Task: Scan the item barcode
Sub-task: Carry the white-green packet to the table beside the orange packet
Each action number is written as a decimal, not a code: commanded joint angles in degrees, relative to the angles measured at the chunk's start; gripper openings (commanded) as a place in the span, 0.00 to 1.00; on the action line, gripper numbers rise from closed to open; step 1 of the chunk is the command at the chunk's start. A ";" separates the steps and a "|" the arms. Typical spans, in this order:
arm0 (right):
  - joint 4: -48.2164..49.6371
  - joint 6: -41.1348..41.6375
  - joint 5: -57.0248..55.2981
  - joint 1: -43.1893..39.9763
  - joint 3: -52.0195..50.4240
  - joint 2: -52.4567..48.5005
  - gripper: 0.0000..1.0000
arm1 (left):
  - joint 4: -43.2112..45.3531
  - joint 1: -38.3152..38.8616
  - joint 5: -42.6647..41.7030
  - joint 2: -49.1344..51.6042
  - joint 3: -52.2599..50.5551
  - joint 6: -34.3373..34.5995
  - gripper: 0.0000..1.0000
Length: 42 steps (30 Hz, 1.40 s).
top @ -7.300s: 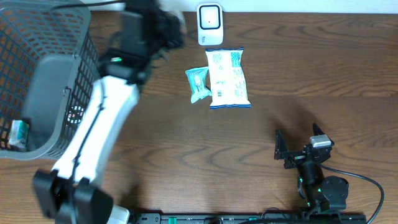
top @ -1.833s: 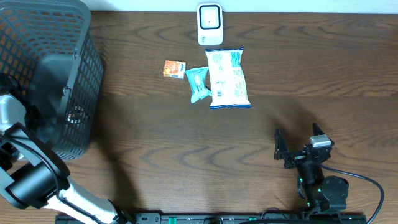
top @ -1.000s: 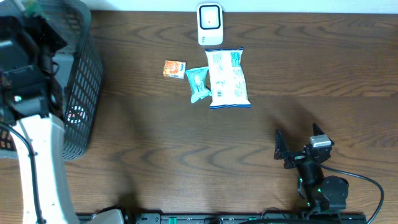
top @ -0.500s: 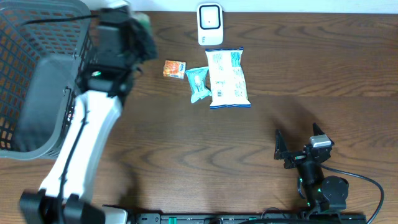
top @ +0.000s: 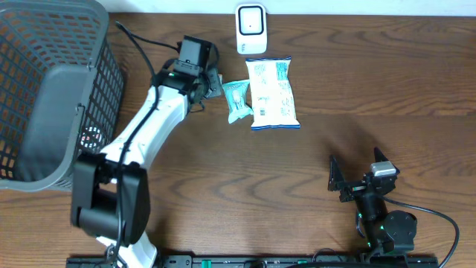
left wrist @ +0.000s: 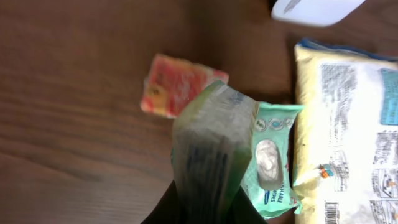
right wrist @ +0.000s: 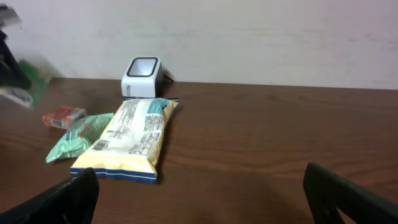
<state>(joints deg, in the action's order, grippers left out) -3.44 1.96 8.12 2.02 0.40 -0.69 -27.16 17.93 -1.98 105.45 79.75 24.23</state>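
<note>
My left gripper [left wrist: 208, 208] is shut on a green packet [left wrist: 211, 143], held edge-on just above the table. Under it lie a small orange box [left wrist: 177, 87] and a teal wipes pack [left wrist: 270, 162]. Overhead, the left gripper [top: 206, 77] hangs left of the wipes pack [top: 236, 100] and hides the orange box. The white scanner [top: 251, 28] stands at the table's back edge, to the right of and behind that gripper. The right wrist view catches the green packet [right wrist: 28, 81] blurred at far left. My right gripper [top: 357, 179] rests open and holds nothing, near the front right.
A large yellow-white snack bag [top: 273, 93] lies in front of the scanner, touching the wipes pack. A grey mesh basket [top: 104, 97] fills the left side of the table. The left arm stretches from the front left across to the items.
The left arm has swung out of the basket and to the right with the green packet, ending over the orange box. The right arm has not moved.
</note>
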 commanded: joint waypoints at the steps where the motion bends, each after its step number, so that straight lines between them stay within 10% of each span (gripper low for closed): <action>1: -0.24 0.35 0.37 0.33 -0.09 0.35 0.99 | -0.46 0.72 -5.97 2.43 0.31 4.66 0.08; 16: -0.24 0.35 0.37 0.33 -0.09 0.35 0.99 | -1.97 0.74 -8.96 8.22 0.31 3.93 0.17; 23: -0.24 0.35 0.37 0.33 -0.09 0.35 0.99 | -1.25 0.39 -8.96 8.22 0.33 3.65 0.51; 42: -0.24 0.35 0.37 0.33 -0.09 0.35 0.99 | -2.19 -8.83 -8.98 -3.72 1.29 3.50 0.50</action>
<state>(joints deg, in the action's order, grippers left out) -3.44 1.96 8.12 2.02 0.40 -0.69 -28.77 9.15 -10.81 103.18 79.77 28.42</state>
